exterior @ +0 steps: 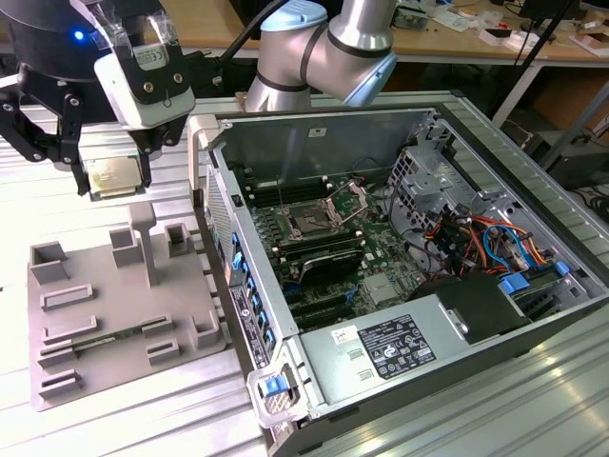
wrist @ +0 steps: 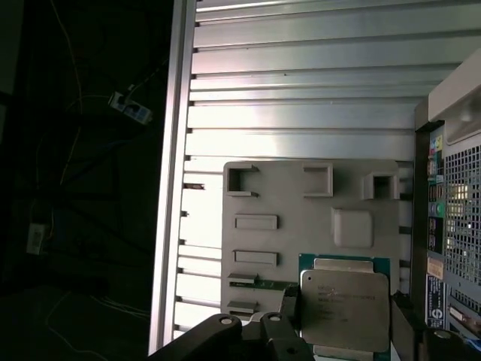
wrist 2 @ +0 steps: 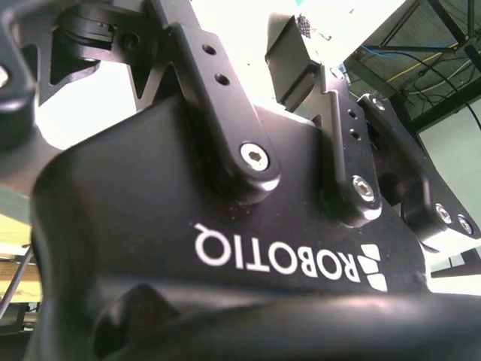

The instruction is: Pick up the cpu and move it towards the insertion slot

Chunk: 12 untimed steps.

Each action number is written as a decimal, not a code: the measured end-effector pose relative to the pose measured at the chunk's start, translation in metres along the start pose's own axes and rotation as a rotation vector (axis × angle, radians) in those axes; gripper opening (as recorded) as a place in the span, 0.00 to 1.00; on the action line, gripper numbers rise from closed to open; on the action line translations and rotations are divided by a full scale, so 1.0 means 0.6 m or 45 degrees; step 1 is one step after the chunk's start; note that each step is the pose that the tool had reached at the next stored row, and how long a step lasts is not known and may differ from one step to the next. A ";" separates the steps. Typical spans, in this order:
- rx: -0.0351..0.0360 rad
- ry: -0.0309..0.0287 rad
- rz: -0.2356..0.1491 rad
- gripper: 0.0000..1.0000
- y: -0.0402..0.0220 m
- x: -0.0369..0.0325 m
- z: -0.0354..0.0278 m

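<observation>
Under my tool (exterior: 114, 179) lies a ribbed aluminium tabletop (exterior: 143, 428); past its edge, dark floor (wrist: 45, 301) with a power strip (wrist: 129, 107). Beyond my tool stands a cluttered wooden workbench (exterior: 447, 38).

You'll see the cpu (wrist: 346, 308) pale silver on top with a green rim, the hand (exterior: 114, 179) black, and the tray (exterior: 105, 276) plain matte grey. The insertion slot (exterior: 309, 224) is dark within shiny metal on green board, and the counter (exterior: 114, 428) is ribbed silver.

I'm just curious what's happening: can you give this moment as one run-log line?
gripper: shut on cpu | cpu: held above grey tray | insertion slot: inside computer case, toward exterior view's right of cpu
</observation>
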<state>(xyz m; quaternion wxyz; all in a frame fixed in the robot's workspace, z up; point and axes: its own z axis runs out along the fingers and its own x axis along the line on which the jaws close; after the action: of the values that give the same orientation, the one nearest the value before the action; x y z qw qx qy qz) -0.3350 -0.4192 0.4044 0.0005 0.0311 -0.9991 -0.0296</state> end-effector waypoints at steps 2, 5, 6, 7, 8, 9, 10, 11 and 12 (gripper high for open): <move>-0.0001 -0.0001 0.000 0.55 0.000 -0.002 0.000; -0.0001 0.0000 0.000 0.55 0.000 -0.005 0.000; -0.0001 0.0000 0.000 0.55 0.000 -0.006 0.000; 0.0000 0.0000 0.000 0.55 0.000 -0.007 0.000; -0.0001 0.0000 0.000 0.55 -0.001 -0.008 0.000; -0.0001 0.0000 0.000 0.55 -0.001 -0.009 0.000; -0.0001 0.0000 0.000 0.55 -0.001 -0.010 0.000; -0.0001 -0.0001 0.000 0.55 -0.001 -0.011 0.000; -0.0001 0.0000 0.000 0.55 -0.001 -0.013 0.000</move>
<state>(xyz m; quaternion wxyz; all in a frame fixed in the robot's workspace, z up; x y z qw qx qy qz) -0.3271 -0.4192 0.4043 0.0005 0.0311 -0.9991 -0.0297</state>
